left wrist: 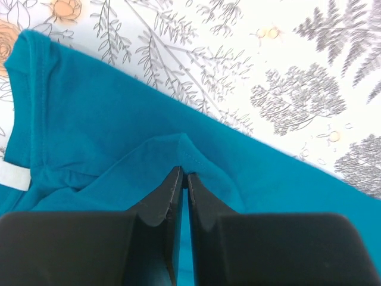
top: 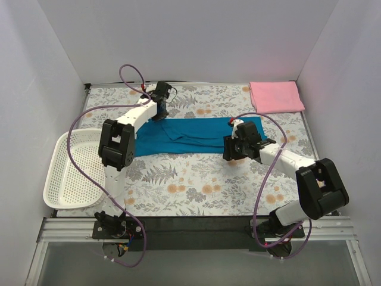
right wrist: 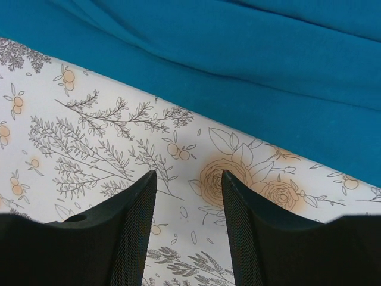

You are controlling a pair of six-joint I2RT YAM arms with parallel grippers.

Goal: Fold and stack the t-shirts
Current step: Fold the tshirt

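Observation:
The teal-blue t-shirt [top: 196,136] lies spread in a long band across the middle of the floral table. My left gripper [top: 162,113] is at its far left edge. In the left wrist view its jaws [left wrist: 184,174] are shut on a raised peak of the teal cloth [left wrist: 107,119], close to the collar and the white neck label [left wrist: 13,176]. My right gripper [top: 233,154] hovers just in front of the shirt's near edge. It is open over bare tablecloth [right wrist: 189,174], with the teal cloth [right wrist: 238,47] beyond its tips. The pink t-shirt [top: 275,96] lies folded at the back right.
A white lattice basket [top: 71,173] sits at the table's left edge, beside the left arm's base. White walls close in the table on the left, the back and the right. A purple cable loops from each arm.

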